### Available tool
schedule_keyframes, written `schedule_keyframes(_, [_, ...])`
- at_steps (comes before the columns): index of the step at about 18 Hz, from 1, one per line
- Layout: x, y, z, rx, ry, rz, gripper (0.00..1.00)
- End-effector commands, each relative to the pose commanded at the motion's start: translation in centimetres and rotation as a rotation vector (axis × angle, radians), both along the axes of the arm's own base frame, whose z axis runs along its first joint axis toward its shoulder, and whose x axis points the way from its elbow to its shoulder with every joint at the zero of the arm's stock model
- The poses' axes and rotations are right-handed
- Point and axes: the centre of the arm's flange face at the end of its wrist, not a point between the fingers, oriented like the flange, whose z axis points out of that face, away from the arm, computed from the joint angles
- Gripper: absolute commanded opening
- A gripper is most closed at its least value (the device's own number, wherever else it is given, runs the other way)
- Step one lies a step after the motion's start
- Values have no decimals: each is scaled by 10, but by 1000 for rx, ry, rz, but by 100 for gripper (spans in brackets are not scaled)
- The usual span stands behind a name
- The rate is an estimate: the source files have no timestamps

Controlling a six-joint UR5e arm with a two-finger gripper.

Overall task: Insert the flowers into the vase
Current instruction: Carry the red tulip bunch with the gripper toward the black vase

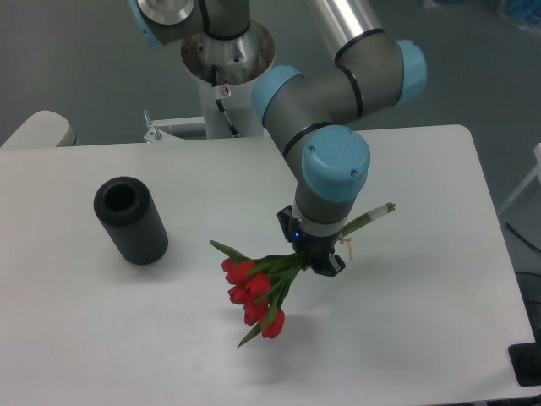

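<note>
Flowers [258,292] are near the middle of the white table [423,321] in the one camera view, red buds pointing to about seven o'clock and the stem ends poking out toward two o'clock. The gripper [314,254] is closed around the green stems, just behind the leaves. The bunch looks light, soft and easy to crush, so I think the stems are the best place to hold; the black vase [129,220] stands well apart at nine o'clock.
</note>
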Motion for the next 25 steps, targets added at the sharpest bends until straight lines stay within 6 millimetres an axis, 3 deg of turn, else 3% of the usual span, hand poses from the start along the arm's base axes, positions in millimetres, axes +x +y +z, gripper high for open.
schedule_keyframes(9, [3,4,14,36,-2,17,0])
schedule_keyframes(15, [27,17,44,172,-87,122,0])
schedule_keyframes(25, [73,41,67,431,-386,167,0])
